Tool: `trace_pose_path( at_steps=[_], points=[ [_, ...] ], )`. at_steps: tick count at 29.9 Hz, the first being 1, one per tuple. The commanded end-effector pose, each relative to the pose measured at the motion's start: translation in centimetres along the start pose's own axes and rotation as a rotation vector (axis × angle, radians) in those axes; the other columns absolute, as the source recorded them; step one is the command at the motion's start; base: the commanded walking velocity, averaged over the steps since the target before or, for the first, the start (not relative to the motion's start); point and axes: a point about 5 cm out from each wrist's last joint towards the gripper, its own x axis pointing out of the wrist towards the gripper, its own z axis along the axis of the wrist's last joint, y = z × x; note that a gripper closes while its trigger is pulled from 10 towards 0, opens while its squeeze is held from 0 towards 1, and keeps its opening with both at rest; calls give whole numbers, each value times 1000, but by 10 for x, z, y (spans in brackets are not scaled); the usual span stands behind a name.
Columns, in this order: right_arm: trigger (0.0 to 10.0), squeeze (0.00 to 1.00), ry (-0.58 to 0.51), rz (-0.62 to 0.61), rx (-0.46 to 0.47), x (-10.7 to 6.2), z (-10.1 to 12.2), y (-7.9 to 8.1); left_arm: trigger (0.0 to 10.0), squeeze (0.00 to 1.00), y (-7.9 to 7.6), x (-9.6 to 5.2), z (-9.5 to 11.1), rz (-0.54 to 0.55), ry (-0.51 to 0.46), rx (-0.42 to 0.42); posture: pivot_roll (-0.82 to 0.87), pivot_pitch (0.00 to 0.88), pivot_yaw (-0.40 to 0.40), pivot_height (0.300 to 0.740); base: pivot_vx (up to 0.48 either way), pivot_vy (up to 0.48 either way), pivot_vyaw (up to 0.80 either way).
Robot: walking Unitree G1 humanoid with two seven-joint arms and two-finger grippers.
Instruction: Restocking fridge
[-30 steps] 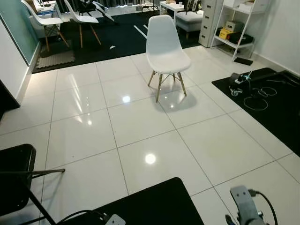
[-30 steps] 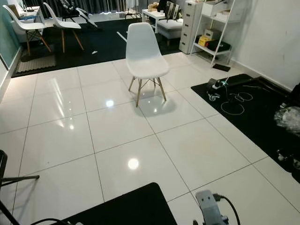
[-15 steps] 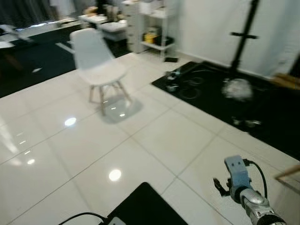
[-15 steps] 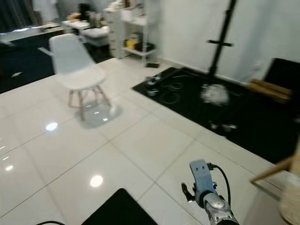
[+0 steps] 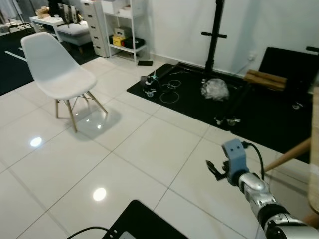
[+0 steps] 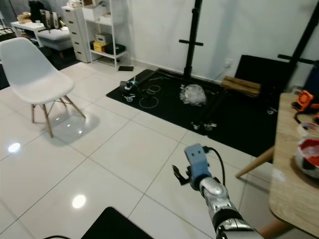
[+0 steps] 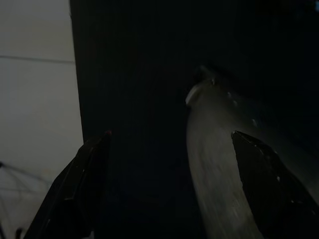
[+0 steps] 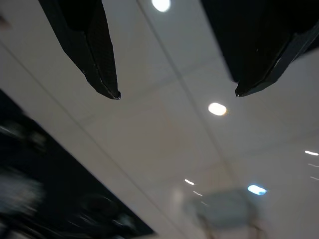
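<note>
- right eye view looks over a glossy white tiled floor [image 6: 124, 149] with a white chair [image 6: 31, 69] on wooden legs standing at the left.
- the right arm reaches forward low over the tiles, its blue wrist block [image 6: 196, 160] raised; seen from the head, its gripper is tiny and dark.
- right wrist view shows the right gripper [image 8: 177, 93] with its two black fingers [image 8: 94, 55] spread wide and holding nothing, only floor tiles and light reflections beyond them.
- left wrist view is very dark; the left gripper [image 7: 169, 189] has its fingers parted, with a pale curved surface between them that i cannot identify.
- a black mat [image 6: 199, 107] by the far wall carries cables and a black stand [image 6: 192, 42].
- a wooden table [image 6: 294, 184] edge at the right holds a bowl with red inside [image 6: 309, 155].
- a white shelf unit [image 6: 112, 30] stands against the back wall.
- no fridge or stock item can be made out.
</note>
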Motion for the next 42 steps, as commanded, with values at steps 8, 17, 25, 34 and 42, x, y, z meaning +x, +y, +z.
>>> trace_pose_path(
  at_steps=[8, 17, 25, 34, 42],
  points=[
    [10000, 0, -100, 44, 39, 5, 17, 2, 10000, 0, 3, 0, 3, 8, 0, 23, -47, 0, 33, 740, 0, 0, -800],
    [10000, 0, -162, 130, 58, 6, 26, 8, 10000, 0, 1, 0, 4, 7, -2, 20, -44, 0, 29, 740, 0, 0, -800],
    [10000, 0, -211, 159, 55, 10, 37, 14, 10000, 0, 1, 0, 5, 12, -11, 16, -43, 0, 24, 740, 0, 0, -800],
    [10000, 0, -268, 139, 56, 13, 53, 8, 10000, 0, 1, 0, 7, 17, -19, 13, -43, 0, 20, 740, 0, 0, -800],
    [10000, 0, -314, 140, 71, 15, 64, 7, 10000, 0, 1, 1, 8, 19, -23, 15, -44, 0, 24, 740, 0, 0, -800]
  ],
)
